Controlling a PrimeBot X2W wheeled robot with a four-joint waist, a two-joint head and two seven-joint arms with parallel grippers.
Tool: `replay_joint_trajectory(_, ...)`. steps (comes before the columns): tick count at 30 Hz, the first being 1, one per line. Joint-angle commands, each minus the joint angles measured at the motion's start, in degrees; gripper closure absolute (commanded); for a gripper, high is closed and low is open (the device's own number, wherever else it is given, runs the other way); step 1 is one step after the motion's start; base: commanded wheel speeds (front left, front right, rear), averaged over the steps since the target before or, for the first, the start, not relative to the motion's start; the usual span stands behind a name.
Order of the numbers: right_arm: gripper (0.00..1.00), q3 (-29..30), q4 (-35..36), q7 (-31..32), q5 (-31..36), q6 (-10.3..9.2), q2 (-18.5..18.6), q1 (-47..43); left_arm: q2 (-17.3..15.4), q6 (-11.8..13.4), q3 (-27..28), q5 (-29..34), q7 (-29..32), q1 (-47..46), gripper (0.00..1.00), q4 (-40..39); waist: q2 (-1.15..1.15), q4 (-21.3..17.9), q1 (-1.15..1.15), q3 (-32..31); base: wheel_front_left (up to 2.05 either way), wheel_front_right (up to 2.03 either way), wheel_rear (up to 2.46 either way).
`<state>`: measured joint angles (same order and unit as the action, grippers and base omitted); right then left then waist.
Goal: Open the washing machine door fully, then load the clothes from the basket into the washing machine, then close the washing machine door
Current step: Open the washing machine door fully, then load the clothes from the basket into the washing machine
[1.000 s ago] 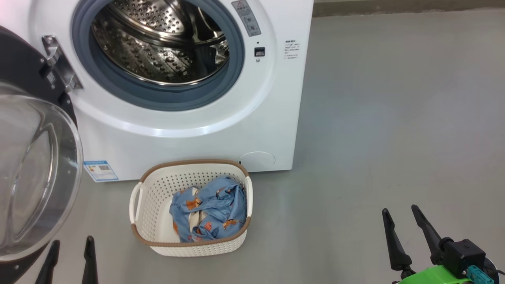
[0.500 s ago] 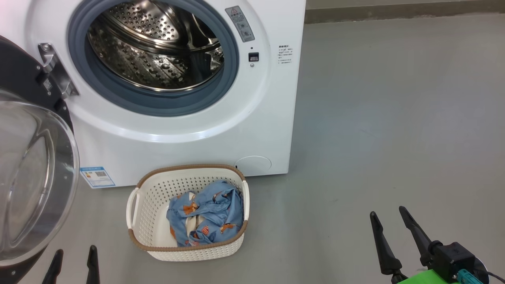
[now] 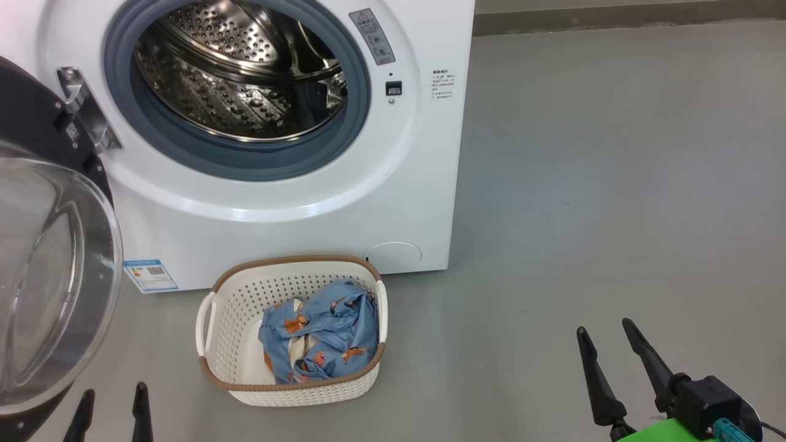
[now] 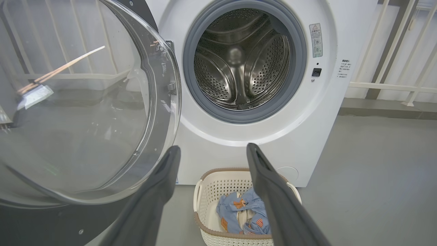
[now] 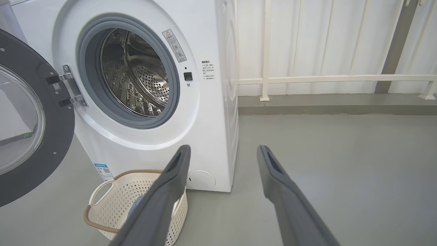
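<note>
Hovering empty with fingers spread wide, left gripper is placed nearer. Clothes are bunched in the basket, ahead-right of it. Right gripper, equally wide and empty, is parked well apart. Washing machine door is swung open.

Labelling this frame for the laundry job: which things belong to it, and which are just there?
Job: washing machine, washing machine door, basket, clothes.
Not part of it: white railing, grey floor.
</note>
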<state>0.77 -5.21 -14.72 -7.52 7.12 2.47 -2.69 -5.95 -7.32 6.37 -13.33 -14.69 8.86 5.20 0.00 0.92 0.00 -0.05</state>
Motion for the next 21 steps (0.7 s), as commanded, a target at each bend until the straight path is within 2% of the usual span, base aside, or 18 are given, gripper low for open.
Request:
replay_joint_trajectory(1,0.00,-1.26,1.59,-0.28,0.31,0.36,0.41,0.60,-0.66,-0.16,1.84,0.08,-0.31,-2.19,0.00,-1.52,0.00,0.05,0.00,0.01,0.00,0.00,0.00)
replay_joint_trajectory(13,0.00,-1.05,1.58,-0.28,-0.23,0.36,0.41,0.77,-1.19,-0.16,2.16,0.23,-0.31,-2.83,0.00,-1.25,0.00,0.41,0.00,0.45,0.06,-0.06,0.00)
replay_joint_trajectory(21,0.00,-1.24,1.61,-0.28,-0.39,0.36,0.41,0.88,-1.93,-0.16,2.17,-0.75,-0.31,-3.57,0.00,-0.34,0.00,0.44,0.00,0.97,0.97,-0.97,0.00)
